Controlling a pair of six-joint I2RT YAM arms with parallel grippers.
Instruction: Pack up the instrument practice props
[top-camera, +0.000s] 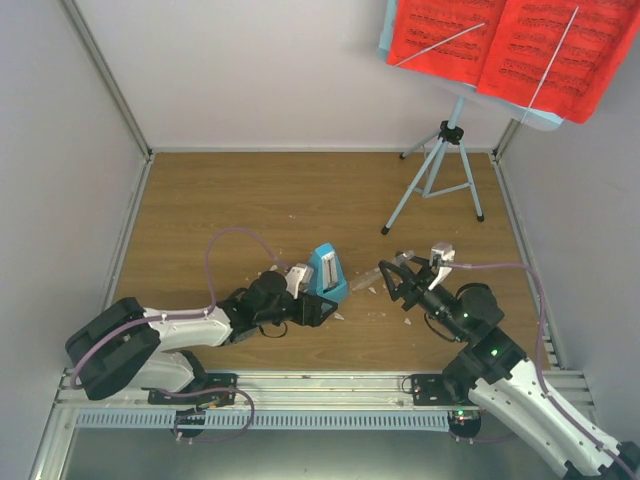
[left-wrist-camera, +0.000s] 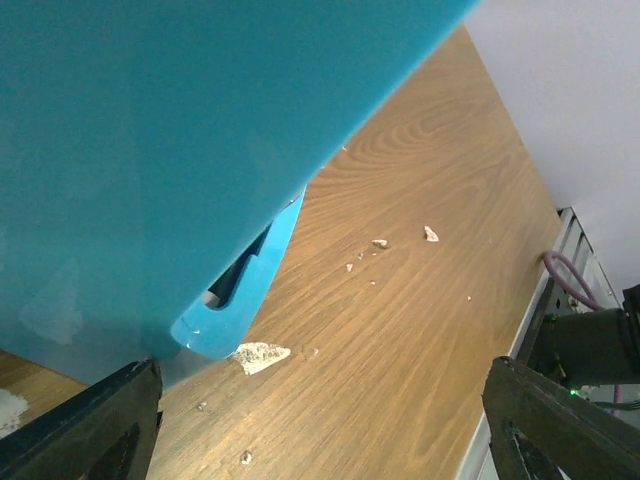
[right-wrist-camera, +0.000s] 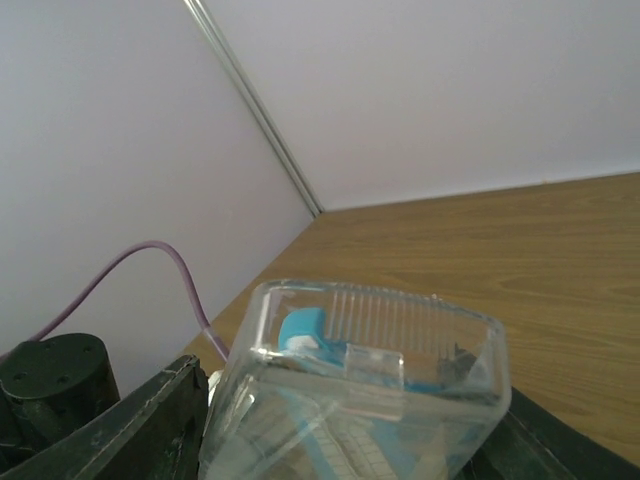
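Observation:
The pale-blue music stand (top-camera: 440, 170) stands on its tripod legs at the back right, with red sheet-music pages (top-camera: 510, 45) on its plate. The small blue box (top-camera: 326, 272) sits mid-table. My left gripper (top-camera: 318, 308) is just in front of it, jaws wide open. In the left wrist view the box (left-wrist-camera: 180, 130) fills the upper left, against the left finger (left-wrist-camera: 80, 430); my left gripper (left-wrist-camera: 320, 430) holds nothing. My right gripper (top-camera: 392, 282) is right of the box, shut on the clear triangular piece (top-camera: 372, 280). That piece (right-wrist-camera: 360, 390) fills the gap in the right gripper (right-wrist-camera: 350, 450).
Small white scraps (top-camera: 375, 290) lie on the wood around the box, and several show in the left wrist view (left-wrist-camera: 258, 355). White walls with metal corner posts (top-camera: 110, 80) close in the table. A metal rail (top-camera: 320, 385) runs along the near edge.

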